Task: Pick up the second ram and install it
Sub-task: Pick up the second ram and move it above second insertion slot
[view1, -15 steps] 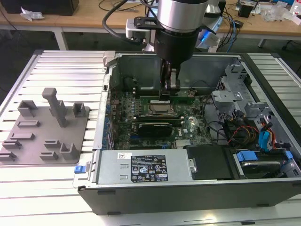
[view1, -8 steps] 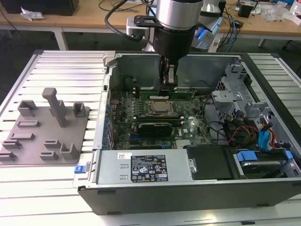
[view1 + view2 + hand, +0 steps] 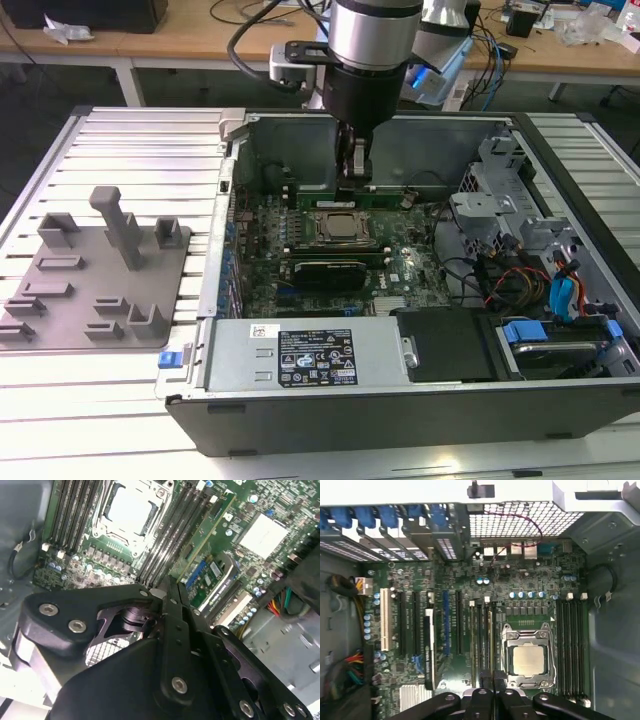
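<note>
As the second ram (image 3: 395, 195) (image 3: 205, 535) (image 3: 490, 640) hangs from your closed fingers in the air above the motherboard, you have your gripper (image 3: 355, 178) (image 3: 172, 585) (image 3: 493, 677) right at the middle of its upper edge. In the first wrist view the greenish board runs straight out from the fingertips, in line with the thin seam between them. Your fingers are drawn together and pinch the board's top edge. In the exterior view the stick appears between the socket and the far wall of the open computer case (image 3: 350, 420), with the arm coming straight down to it. Banks of black slots (image 3: 572, 645) lie on both sides of the socket. Outside the case, toward the exterior view's left and well apart from your gripper, the grey holder plate (image 3: 95, 270) with its blocks sits on the ribbed metal table (image 3: 140, 150).
</note>
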`<action>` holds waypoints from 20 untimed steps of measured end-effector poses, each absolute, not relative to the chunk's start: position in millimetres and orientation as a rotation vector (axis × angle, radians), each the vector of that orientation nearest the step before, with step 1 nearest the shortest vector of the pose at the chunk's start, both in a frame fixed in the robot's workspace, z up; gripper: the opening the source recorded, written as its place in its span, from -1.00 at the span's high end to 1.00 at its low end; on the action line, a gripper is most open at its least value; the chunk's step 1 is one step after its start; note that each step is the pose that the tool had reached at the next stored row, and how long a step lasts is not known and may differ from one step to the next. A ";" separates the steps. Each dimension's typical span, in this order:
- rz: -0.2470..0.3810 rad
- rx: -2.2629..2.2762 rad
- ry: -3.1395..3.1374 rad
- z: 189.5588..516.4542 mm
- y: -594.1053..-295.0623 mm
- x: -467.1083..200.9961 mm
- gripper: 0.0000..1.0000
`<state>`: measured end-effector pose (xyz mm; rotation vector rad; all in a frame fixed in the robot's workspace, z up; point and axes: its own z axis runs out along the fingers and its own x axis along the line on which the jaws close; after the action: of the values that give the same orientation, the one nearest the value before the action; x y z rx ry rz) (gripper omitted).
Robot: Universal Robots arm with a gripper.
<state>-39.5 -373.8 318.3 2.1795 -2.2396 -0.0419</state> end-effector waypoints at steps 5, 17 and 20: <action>-0.041 2.184 -2.235 303.3 -372.0 -40.4 0.81; -0.041 2.184 -2.234 276.7 -371.7 -40.7 0.81; -0.041 2.184 -2.234 273.5 -371.8 -40.8 0.81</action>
<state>-40.8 -371.8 273.5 2.1842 -2.2339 -0.0405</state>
